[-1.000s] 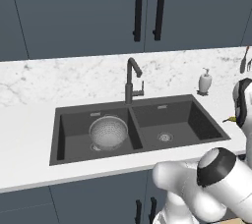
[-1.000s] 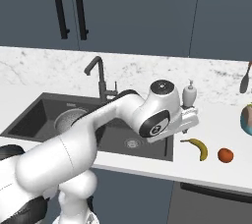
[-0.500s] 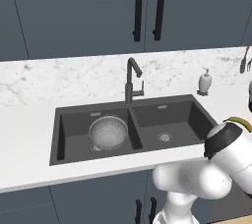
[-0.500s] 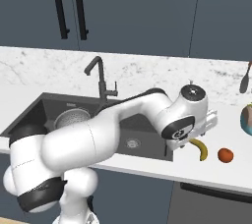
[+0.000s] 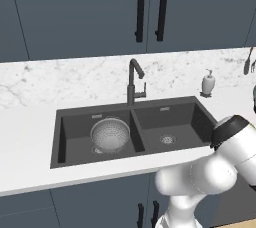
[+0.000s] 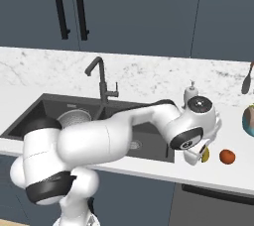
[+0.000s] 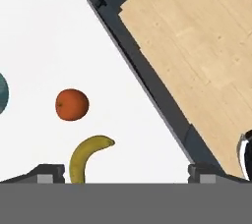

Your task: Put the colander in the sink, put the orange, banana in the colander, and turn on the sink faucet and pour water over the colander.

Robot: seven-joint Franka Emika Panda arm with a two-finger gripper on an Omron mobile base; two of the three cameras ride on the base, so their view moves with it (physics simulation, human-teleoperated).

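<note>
A plain white counter (image 5: 30,122) runs under dark blue-grey wall cabinets (image 5: 75,12) with 2 black bar handles (image 5: 140,9); the hand view also takes in light wood flooring (image 7: 197,46) beyond the counter's edge.

From the left, the sink (image 5: 62,134) is a dark grey double basin sunk into the counter. The colander (image 5: 110,134), a round silver perforated bowl, sits in the left basin, close to the divider. The sink faucet (image 5: 133,79), slim and dark with a bent spout and small side lever, stands behind the divider. A round steel drain (image 5: 168,139) shows in the right basin. A white soap dispenser (image 5: 208,82) stands at the back, right of the sink.

Further right, on the bare counter, the banana (image 7: 86,157) lies curved and yellow with dark tips, and just beside it, apart from it, the small orange (image 7: 72,104) rests. In the right base view the banana (image 6: 205,154) is partly hidden behind the arm's wrist, the orange (image 6: 227,156) to its right.

The gripper (image 7: 125,175) hangs above the fruit with its fingers (image 7: 49,173) spread wide, grasping nothing.
</note>
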